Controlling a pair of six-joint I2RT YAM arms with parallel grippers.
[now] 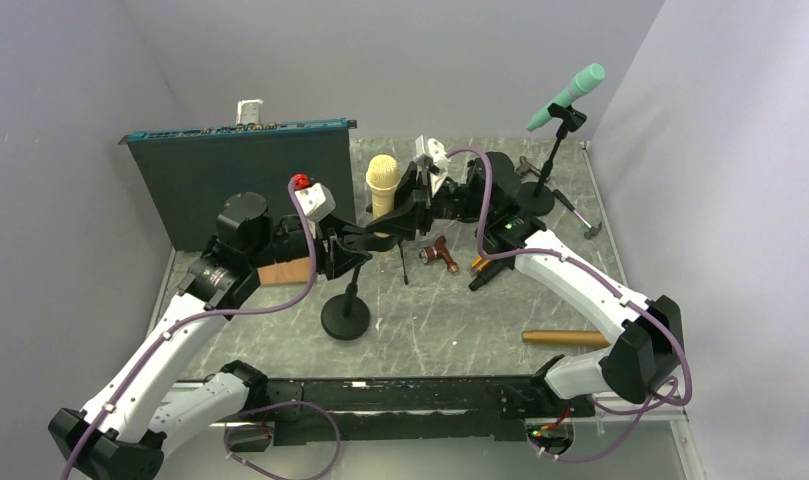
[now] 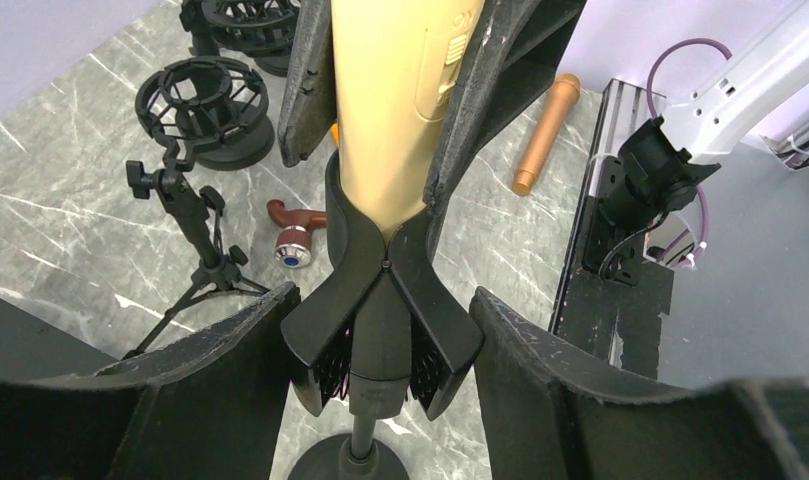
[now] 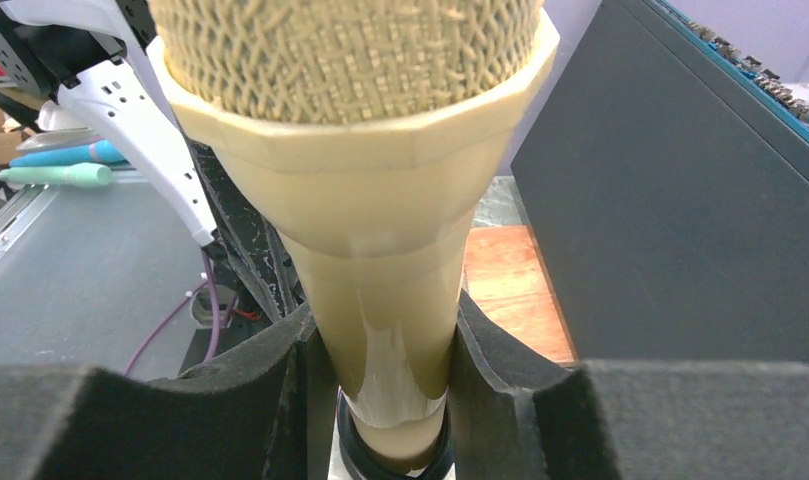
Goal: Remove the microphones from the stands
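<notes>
My right hand (image 3: 388, 385) is clamped on the yellow microphone (image 3: 380, 250), which sits upright in the clip (image 2: 380, 290) of its stand (image 1: 346, 318) on the table (image 1: 450, 320). My left hand (image 2: 380, 395) is apart, fingers flanking that clip

- We see a left arm (image 1: 165, 350) and a right arm (image 1: 580, 285), with white shells, black joints and black bases flanking the black mounting rail (image 1: 400, 392).
- A purple cable (image 1: 488, 200) trails along each, looping near the rail.
- A green light (image 1: 507, 226) glows on the right arm, well beyond the rail.
- Our left gripper (image 2: 380, 298) has fingers (image 2: 210, 380) clad in scuffed black foam.
</notes>
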